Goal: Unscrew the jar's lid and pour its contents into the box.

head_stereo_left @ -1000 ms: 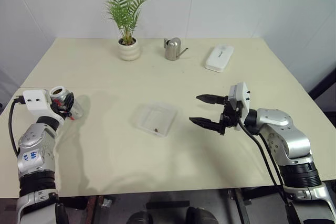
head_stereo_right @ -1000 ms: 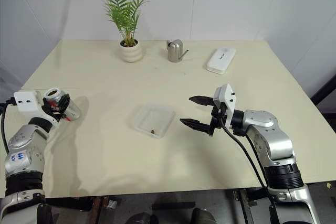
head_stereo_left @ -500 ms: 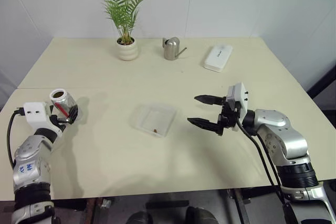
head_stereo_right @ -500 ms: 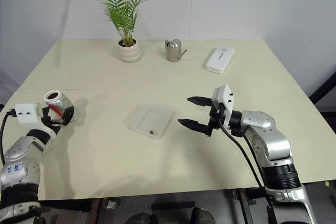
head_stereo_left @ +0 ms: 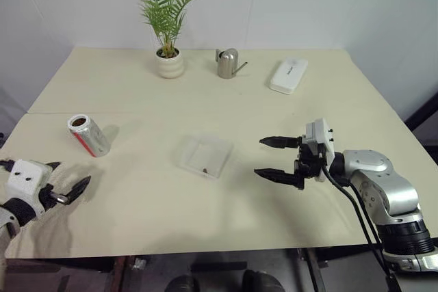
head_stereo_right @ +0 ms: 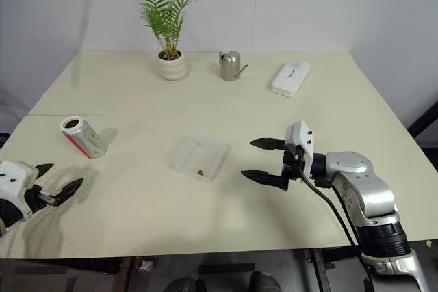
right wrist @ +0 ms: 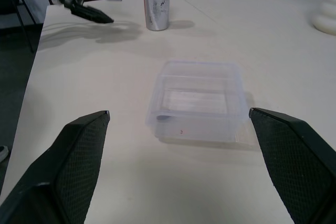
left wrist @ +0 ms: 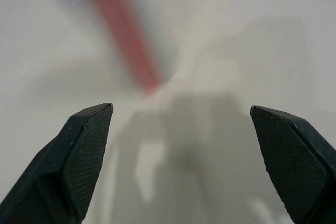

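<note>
The jar [head_stereo_left: 88, 135] stands upright on the cream table [head_stereo_left: 226, 100] at about nine o'clock from the box [head_stereo_left: 204, 155], well apart from it, with bare tabletop between them. It is a small silvery metal cylinder with a red stripe down its side, and its top looks open and dark inside. It sits near the table's left edge, just in from a thin seam that runs across the surface.

The box lies near the middle of the table: a shallow square tray of clear plastic with low walls and rounded corners, holding a small dark speck at its near side.

The left gripper [head_stereo_left: 65, 182] hangs over the near left corner of the table, at about seven o'clock from the jar and apart from it. Its two black, textured fingers are spread wide with nothing between them.

The right gripper [head_stereo_left: 277, 158] hovers at about three o'clock from the box, pointing toward it, fingers wide apart and empty, with a clear gap to the tray.

Along the far edge stand a potted palm [head_stereo_left: 168, 29] in a white ribbed pot, a shiny steel watering can [head_stereo_left: 226, 63] and a flat white rounded case [head_stereo_left: 288, 76], leaving the centre and near side free.
</note>
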`<state>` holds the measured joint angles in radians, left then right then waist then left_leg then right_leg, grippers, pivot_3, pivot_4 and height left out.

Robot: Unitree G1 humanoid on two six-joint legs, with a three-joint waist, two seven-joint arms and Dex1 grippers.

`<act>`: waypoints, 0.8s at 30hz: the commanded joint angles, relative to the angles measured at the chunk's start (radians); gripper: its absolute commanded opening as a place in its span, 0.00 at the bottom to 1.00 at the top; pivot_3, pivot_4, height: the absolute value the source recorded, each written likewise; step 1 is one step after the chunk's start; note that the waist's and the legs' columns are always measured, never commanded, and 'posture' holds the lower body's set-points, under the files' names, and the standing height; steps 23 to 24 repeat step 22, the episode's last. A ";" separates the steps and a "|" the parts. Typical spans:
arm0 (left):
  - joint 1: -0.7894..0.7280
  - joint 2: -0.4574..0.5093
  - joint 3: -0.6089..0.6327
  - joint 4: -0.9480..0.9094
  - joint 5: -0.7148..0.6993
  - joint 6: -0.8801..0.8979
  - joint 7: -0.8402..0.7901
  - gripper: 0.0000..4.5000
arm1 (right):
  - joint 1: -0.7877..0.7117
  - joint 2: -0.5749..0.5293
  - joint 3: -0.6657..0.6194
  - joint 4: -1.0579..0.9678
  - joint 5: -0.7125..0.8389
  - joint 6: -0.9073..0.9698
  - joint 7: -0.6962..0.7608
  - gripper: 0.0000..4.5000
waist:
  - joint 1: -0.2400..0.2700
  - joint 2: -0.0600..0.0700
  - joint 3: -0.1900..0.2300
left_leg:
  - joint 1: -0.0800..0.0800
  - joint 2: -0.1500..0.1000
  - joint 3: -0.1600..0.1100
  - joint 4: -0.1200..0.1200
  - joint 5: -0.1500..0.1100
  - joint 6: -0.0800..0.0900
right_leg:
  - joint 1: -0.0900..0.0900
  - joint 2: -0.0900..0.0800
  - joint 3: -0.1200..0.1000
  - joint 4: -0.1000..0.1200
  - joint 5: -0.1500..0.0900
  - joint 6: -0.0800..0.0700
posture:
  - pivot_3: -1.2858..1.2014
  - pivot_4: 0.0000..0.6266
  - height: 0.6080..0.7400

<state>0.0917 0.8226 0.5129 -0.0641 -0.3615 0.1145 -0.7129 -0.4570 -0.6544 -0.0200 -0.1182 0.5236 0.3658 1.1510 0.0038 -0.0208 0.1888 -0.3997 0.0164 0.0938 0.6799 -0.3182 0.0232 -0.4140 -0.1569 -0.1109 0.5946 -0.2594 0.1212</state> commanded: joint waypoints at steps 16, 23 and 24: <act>-0.238 0.035 -0.191 -0.081 -0.092 -0.030 -0.294 0.99 | 0.035 -0.095 -0.147 0.011 -0.025 -0.081 -0.042 1.00 | -0.009 0.002 0.000 | 0.000 0.002 0.006 0.000 0.003 0.006 | 0.000 0.011 0.000 0.004 0.000 0.000 | 0.52 0.24 1.00; -0.286 0.014 -0.191 -0.066 -0.097 0.006 -0.270 0.99 | 0.064 -0.092 -0.150 -0.011 -0.029 -0.083 -0.070 1.00 | -0.006 0.002 0.000 | 0.001 0.002 0.006 0.001 0.004 0.007 | 0.000 0.011 0.000 0.004 0.000 0.000 | 0.52 0.24 1.00; -0.286 0.014 -0.191 -0.066 -0.097 0.006 -0.270 0.99 | 0.064 -0.092 -0.150 -0.011 -0.029 -0.083 -0.070 1.00 | -0.006 0.002 0.000 | 0.001 0.002 0.006 0.001 0.004 0.007 | 0.000 0.011 0.000 0.004 0.000 0.000 | 0.52 0.24 1.00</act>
